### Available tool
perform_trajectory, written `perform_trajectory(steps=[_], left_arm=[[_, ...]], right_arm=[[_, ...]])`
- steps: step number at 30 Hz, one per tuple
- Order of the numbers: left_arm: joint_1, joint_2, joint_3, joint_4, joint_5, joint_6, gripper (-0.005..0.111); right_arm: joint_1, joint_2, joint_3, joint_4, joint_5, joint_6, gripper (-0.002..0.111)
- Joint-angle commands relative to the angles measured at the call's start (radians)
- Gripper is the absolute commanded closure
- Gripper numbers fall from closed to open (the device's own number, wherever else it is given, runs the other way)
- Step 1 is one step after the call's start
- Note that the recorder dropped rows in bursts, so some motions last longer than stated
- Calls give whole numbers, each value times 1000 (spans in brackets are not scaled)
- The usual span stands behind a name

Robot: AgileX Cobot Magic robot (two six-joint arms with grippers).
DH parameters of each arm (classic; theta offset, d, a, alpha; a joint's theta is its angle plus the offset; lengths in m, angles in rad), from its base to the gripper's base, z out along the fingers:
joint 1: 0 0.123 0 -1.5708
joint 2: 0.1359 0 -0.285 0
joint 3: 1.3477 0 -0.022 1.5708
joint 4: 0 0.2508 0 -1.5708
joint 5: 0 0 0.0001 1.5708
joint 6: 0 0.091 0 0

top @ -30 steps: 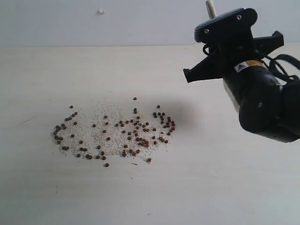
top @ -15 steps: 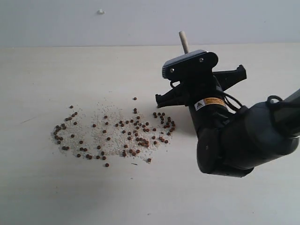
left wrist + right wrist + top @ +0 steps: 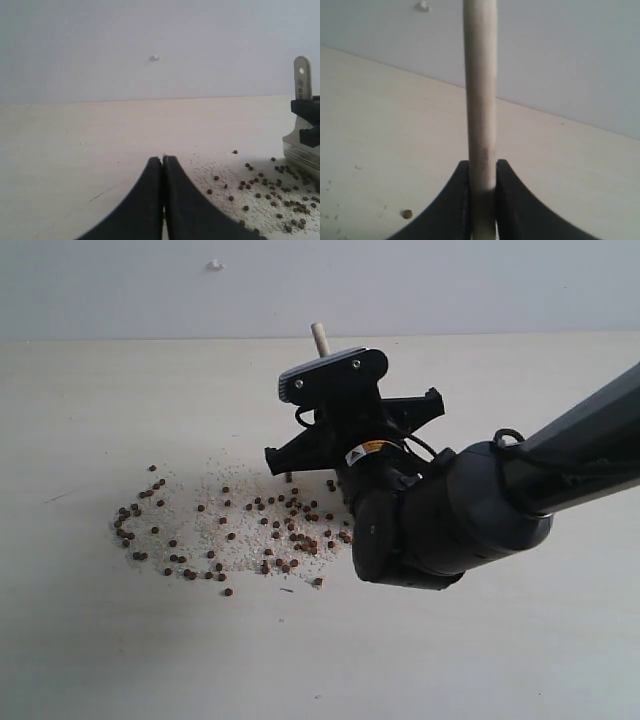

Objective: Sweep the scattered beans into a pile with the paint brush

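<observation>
R gripper [image 3: 482,176] clamps the brush [image 3: 480,100] by its handle, near upright, at the right edge of the beans [image 3: 240,530], prob. so the bristles can push them left into one heap. L gripper [image 3: 163,162] is pinched closed w/ nothing in it, high over the table [image 3: 100,660], apart from the brush.

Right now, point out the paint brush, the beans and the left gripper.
paint brush [image 3: 480,100]: right wrist view, wooden handle.
beans [image 3: 231,536]: exterior view, a bean mid-spread.
left gripper [image 3: 163,159]: left wrist view, where the shut fingers meet.
</observation>
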Motion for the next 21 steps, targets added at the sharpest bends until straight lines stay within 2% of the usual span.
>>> perform_trajectory(steps=[1, 13, 18, 21], left_arm=[[-6, -6, 2, -4, 0, -3, 106], [-6, -6, 2, -4, 0, -3, 106], [-6, -6, 2, -4, 0, -3, 106], [-6, -6, 2, -4, 0, -3, 106]], right_arm=[[6, 4, -38, -5, 52, 55, 108], [6, 81, -121, -157, 57, 325, 108], [6, 60, -130, -144, 45, 313, 108], [6, 24, -130, -96, 45, 218, 108]])
